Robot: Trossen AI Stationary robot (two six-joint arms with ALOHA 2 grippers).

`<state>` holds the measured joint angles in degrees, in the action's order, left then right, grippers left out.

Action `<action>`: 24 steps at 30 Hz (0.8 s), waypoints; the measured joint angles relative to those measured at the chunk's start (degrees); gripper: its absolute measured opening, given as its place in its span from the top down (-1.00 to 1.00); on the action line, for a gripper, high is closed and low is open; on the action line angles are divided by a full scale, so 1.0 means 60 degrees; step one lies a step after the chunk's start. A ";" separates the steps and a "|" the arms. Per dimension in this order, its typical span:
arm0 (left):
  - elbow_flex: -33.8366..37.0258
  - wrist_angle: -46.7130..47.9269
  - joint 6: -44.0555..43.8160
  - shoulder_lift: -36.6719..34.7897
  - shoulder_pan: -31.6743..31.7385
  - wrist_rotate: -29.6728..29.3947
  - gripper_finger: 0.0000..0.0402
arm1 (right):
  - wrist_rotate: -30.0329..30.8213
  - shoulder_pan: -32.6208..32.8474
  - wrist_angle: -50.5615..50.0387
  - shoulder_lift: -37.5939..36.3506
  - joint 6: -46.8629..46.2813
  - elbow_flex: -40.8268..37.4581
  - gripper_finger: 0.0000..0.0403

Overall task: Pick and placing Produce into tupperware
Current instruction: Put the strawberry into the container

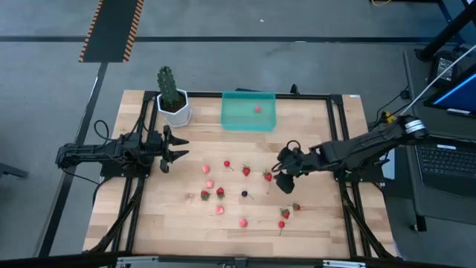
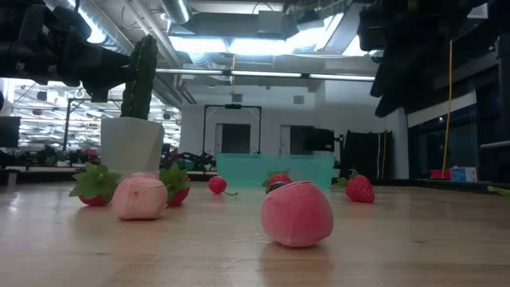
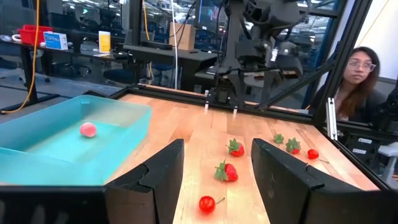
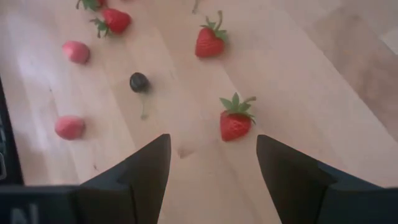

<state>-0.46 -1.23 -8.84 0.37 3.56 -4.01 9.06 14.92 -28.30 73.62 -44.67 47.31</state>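
The teal tupperware (image 1: 239,119) sits at the table's far middle with one pink piece (image 1: 257,109) inside; the left wrist view also shows the tupperware (image 3: 118,134). Red and pink produce pieces lie scattered over the middle of the table, among them a strawberry (image 1: 268,176) and the dark berry (image 1: 244,194). My right gripper (image 1: 281,177) hangs open just right of that strawberry (image 4: 235,122), touching nothing. My left gripper (image 1: 178,147) is open near the table's left side, level and pointing right.
A green cactus in a white pot (image 1: 172,98) stands left of the tupperware. More pieces lie near the table's near right (image 1: 285,213). In the low view a pink piece (image 2: 297,213) lies closest. A person (image 3: 357,71) sits beyond the table's right edge.
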 joint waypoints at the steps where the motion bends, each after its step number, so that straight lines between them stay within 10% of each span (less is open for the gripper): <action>1: 0.0000 0.0000 -0.0003 0.0002 0.0000 0.0000 0.10 | 0.0000 0.0000 0.0114 0.0104 0.0096 0.0000 -0.19; 24: -0.0002 0.0011 0.0000 0.0001 0.0001 0.0002 0.10 | -0.0026 -0.0007 0.0697 0.1406 -0.0501 0.0004 -0.43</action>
<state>-0.47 -1.17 -8.84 0.38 3.57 -4.00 8.91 14.87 -24.11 82.06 -47.67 47.33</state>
